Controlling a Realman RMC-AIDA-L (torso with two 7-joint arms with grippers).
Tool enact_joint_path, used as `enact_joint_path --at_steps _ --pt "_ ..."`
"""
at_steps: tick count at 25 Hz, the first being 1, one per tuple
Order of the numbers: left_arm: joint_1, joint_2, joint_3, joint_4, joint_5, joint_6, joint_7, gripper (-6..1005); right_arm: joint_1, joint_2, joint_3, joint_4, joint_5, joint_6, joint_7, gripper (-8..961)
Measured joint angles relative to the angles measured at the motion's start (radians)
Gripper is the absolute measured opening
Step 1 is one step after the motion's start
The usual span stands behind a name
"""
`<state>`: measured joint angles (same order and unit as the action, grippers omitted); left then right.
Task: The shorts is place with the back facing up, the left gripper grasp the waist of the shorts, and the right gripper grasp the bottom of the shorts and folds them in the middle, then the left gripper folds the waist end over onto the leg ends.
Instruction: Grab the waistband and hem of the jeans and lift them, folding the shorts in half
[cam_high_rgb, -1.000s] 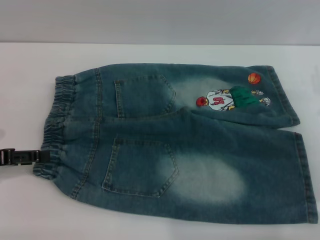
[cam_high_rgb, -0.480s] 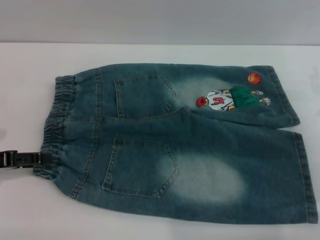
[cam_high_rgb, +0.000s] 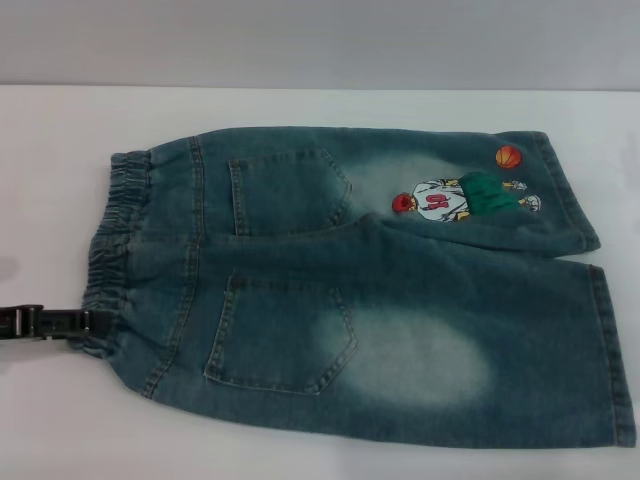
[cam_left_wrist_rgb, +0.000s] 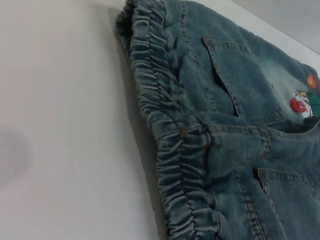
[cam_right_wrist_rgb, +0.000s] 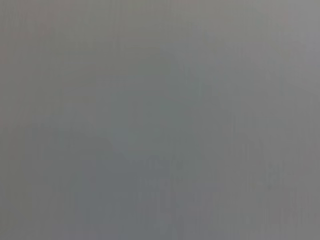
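At waist (cam_high_rgb: 118, 262) edge: left hand (cam_high_rgb: 88, 322), low and flat to desk (cam_high_rgb: 60, 150) for pinching the band; finger spread indiscernible. Shorts (cam_high_rgb: 380, 300) spread back-up.

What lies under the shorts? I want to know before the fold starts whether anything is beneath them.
Around the shorts the white table shows. The left gripper reaches the waist edge. Anything directly beneath the denim is covered.
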<state>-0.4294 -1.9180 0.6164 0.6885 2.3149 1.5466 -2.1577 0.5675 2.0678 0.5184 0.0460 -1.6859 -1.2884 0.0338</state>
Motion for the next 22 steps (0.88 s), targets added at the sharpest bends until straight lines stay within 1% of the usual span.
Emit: enact_joint_path --at_steps 2,5,17,22 --pt "-0.004 -0.001 0.019 -0.001 0.000 0.003 -0.009 813 0.000 0.000 0.000 0.000 0.000 0.000 0.000 562" --pt "-0.008 -0.001 0.021 -0.001 0.000 0.007 -0.010 813 0.000 0.000 0.000 0.000 0.000 0.000 0.000 562" --pt "-0.032 0.000 0.019 -0.001 -0.002 0.029 -0.005 814 0.000 0.000 0.005 -0.002 0.000 0.012 0.000 561" --pt "-0.039 0.004 0.013 -0.001 -0.007 0.042 -0.002 813 0.000 0.000 0.008 -0.002 0.000 0.014 0.000 562"
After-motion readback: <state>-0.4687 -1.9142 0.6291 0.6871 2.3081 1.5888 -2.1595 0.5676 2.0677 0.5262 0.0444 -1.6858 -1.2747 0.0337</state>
